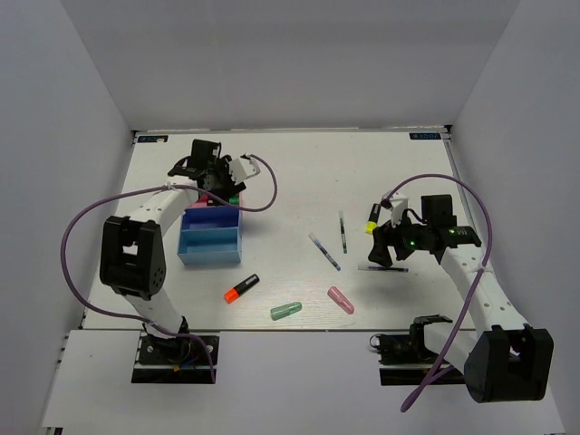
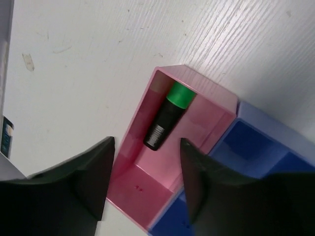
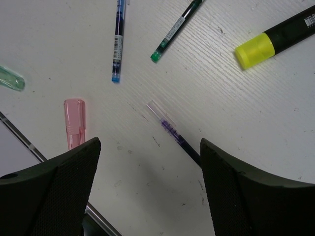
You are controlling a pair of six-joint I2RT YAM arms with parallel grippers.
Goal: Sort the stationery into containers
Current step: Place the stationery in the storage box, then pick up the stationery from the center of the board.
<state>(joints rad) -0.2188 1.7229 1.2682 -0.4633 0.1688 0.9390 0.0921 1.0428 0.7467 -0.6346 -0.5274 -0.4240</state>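
My left gripper (image 2: 146,162) hangs open over the magenta-pink bin (image 2: 147,196) of the containers (image 1: 211,237), holding nothing. A green-capped marker (image 2: 170,115) lies inside that bin, clear of both fingers. My right gripper (image 3: 150,162) is open low over the table, with a thin purple pen (image 3: 174,135) running under its right finger. Nearby lie a yellow-capped marker (image 3: 275,42), a blue pen (image 3: 118,39), a green-tipped pen (image 3: 174,30), a pink highlighter and a green highlighter. An orange-capped marker (image 1: 241,288) lies in front of the bins.
The dark blue bin (image 2: 251,142) adjoins the pink one, and the light blue bin (image 1: 210,246) is nearest the arms. White walls close in the table on three sides. The purple cable (image 1: 263,186) of the left arm loops beside the bins.
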